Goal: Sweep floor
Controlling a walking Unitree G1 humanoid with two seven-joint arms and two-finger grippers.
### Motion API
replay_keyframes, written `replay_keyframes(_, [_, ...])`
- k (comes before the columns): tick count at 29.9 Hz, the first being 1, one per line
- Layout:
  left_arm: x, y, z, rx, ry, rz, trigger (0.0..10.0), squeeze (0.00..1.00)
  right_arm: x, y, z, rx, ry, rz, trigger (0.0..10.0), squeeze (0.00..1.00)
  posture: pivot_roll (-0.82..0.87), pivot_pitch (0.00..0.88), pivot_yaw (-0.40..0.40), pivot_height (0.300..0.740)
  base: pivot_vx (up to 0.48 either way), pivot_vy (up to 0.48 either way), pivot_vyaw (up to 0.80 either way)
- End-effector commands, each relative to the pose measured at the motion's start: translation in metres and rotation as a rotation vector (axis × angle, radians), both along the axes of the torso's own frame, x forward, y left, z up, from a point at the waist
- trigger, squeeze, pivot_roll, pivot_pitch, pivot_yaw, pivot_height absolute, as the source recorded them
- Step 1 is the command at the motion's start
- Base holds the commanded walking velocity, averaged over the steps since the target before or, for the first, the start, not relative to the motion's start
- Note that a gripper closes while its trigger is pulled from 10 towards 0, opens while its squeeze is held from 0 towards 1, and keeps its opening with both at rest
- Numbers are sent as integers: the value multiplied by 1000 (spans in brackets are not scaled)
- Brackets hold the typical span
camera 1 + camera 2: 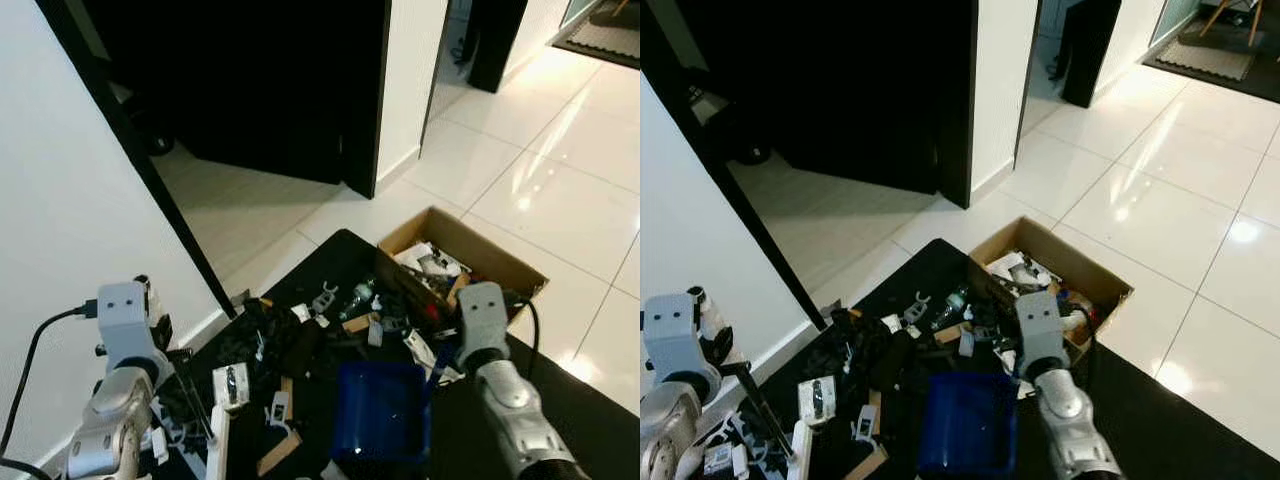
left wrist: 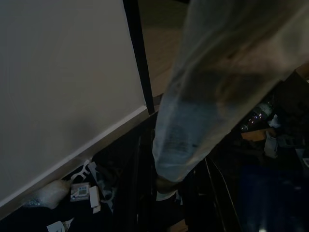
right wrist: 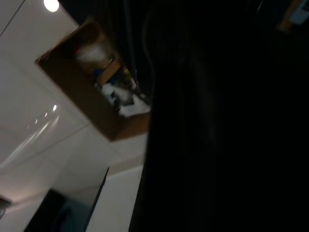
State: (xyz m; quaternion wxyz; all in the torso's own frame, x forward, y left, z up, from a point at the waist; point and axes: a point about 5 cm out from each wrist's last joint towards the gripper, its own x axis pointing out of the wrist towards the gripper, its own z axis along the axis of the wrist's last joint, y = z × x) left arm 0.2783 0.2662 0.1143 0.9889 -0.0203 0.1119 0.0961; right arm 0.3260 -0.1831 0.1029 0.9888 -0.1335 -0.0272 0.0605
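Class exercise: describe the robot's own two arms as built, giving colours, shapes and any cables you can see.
Both are silver, rounded, jointed limbs. The left arm ends in a boxy pale-grey wrist block with two small dark dots, a black cable plugged into its side. The right arm has a similar rounded grey block, with a black cable behind it.
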Motion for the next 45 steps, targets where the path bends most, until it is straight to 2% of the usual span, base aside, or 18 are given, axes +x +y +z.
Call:
replay_keyframes(1, [-4,2,-7,13,14,20,10000,0,-2,-3,-1,-7,-2,44,10000,0,106,243,65,740,0,0,0])
replay_keyframes(4, [-4,3,-7,13,14,20,10000,0,-3,-8,-3,19,22,66,10000,0,107,243,66,740,0,0,0])
replay_keyframes(6, [-4,5,-5,19,14,21,10000,0,-3,-17,-10,146,75,26,10000,0,110,243,66,740,0,0,0])
replay_keyframes(7, [-4,7,-5,23,15,23,10000,0,-4,-19,-13,173,91,16,10000,0,110,243,66,740,0,0,0])
replay_keyframes(13, [-4,18,-3,48,9,57,10000,0,-6,-13,-24,227,158,88,10000,0,114,244,69,740,0,0,0])
replay_keyframes(18, [-4,38,11,101,-26,107,10000,0,-5,-6,-21,211,147,148,10000,0,116,245,68,740,0,0,0])
replay_keyframes(22, [-6,51,11,137,-17,124,10000,0,-2,-2,-20,168,141,192,10000,0,118,246,64,740,0,0,0])
replay_keyframes(26, [-12,63,3,145,-2,159,10000,0,-1,7,-20,72,141,268,10000,0,116,244,60,740,0,0,0])
replay_keyframes(29, [-20,69,-11,123,31,166,10000,0,1,10,-16,36,121,300,10000,0,109,244,53,740,0,0,0])
replay_keyframes(31, [-25,70,-17,110,46,169,10000,0,4,10,-12,35,102,302,10000,0,109,244,51,740,0,0,0])
replay_keyframes(33, [-32,68,-28,85,65,161,10000,0,11,10,2,65,45,299,10000,0,111,243,44,740,0,0,0])
replay_keyframes(37, [-35,61,-34,71,70,148,10000,0,16,10,7,69,26,295,10000,0,114,241,34,740,0,0,0])
replay_keyframes(39, [-36,54,-39,57,73,136,10000,0,16,12,4,5,42,306,10000,0,117,241,30,740,0,0,0])
replay_keyframes(43, [-38,49,-44,50,75,122,10000,0,15,10,-1,-13,60,308,10000,0,116,241,26,740,0,0,0])
replay_keyframes(44, [-39,48,-46,44,76,122,10000,0,14,10,-7,2,107,323,10000,0,116,241,25,740,0,0,0])
replay_keyframes(45, [-39,48,-46,44,76,122,10000,0,14,10,-7,2,107,323,10000,0,116,241,25,740,0,0,0])
